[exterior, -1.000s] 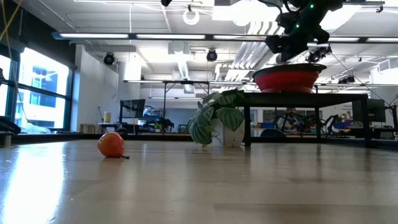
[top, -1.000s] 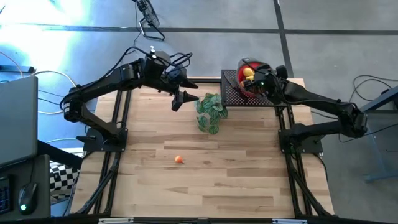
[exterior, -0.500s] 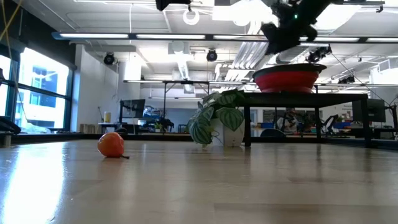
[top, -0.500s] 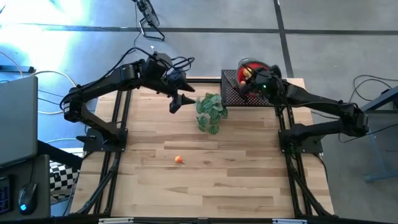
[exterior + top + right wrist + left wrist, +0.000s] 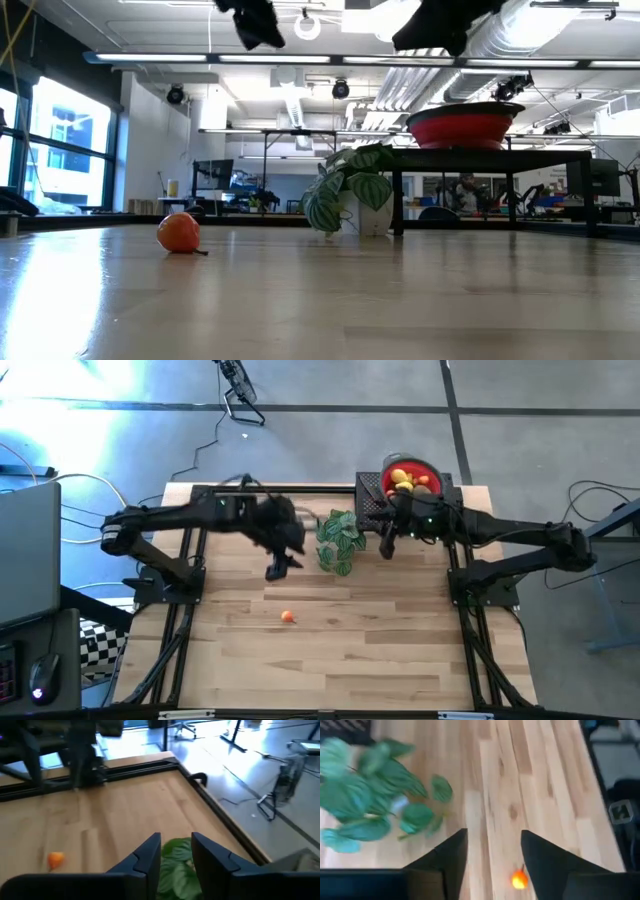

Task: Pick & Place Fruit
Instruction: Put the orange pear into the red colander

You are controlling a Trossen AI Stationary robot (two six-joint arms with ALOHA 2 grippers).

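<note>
Fruit (image 5: 412, 479) fills bowl (image 5: 389, 464) from above.

Bright daylight glare at upper left — left wrist view motion-blurred.

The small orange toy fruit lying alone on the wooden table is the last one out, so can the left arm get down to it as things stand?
Probably yes. The left gripper, fingers apart and empty, hangs above bare wood just short of the small orange toy fruit. The green leafy plant sprig sits off to one side, and the right gripper is beyond it.
</note>
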